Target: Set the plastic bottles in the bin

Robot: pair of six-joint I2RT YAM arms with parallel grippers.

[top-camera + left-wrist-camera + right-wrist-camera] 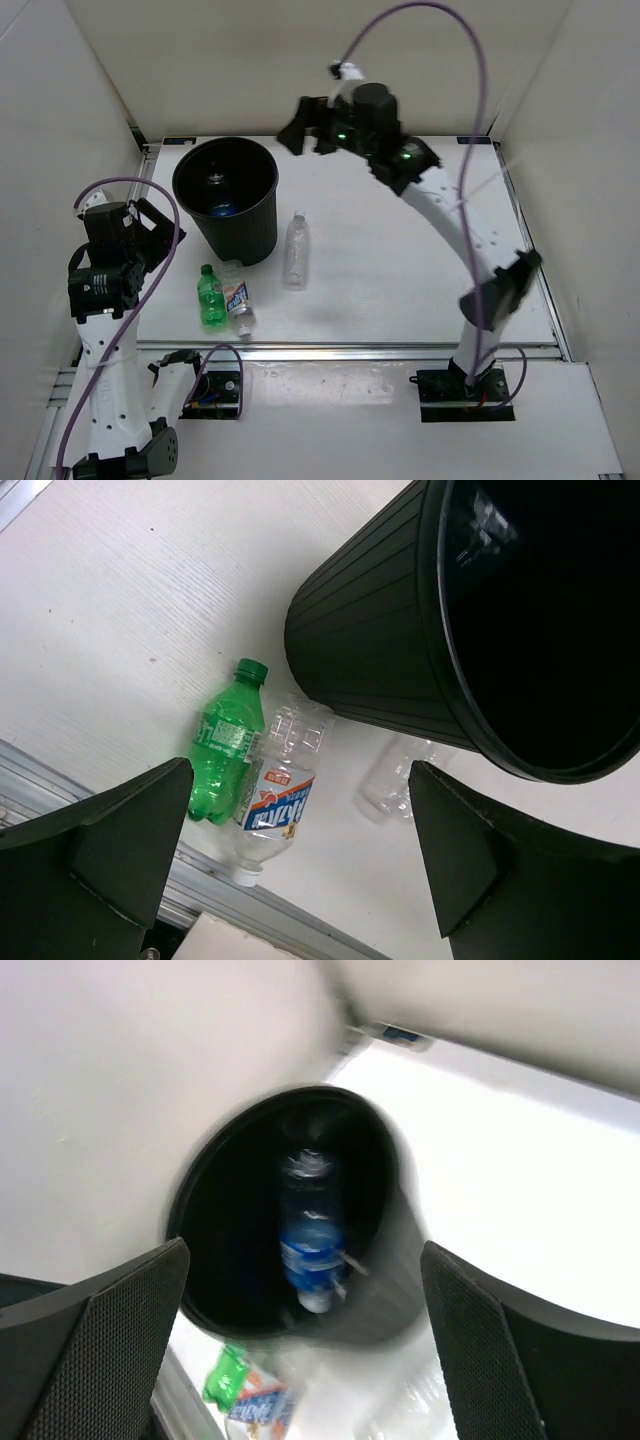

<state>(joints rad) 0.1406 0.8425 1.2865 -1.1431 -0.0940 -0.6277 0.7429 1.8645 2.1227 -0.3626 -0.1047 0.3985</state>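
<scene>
The black bin (226, 205) stands at the table's back left; a clear bottle with a blue label (219, 197) lies inside, also in the right wrist view (312, 1230). A plain clear bottle (296, 250) lies right of the bin. A green bottle (210, 296) and a clear bottle with a white-blue label (238, 303) lie side by side in front of it, also in the left wrist view as the green bottle (224, 742) and the labelled bottle (275, 800). My right gripper (307, 133) is open and empty, raised right of the bin. My left gripper (155, 232) is open and empty, left of the bin.
White walls enclose the table at the back and both sides. A metal rail (350, 352) runs along the table's front edge. The right arm's purple cable (470, 60) arcs high over the table's right half.
</scene>
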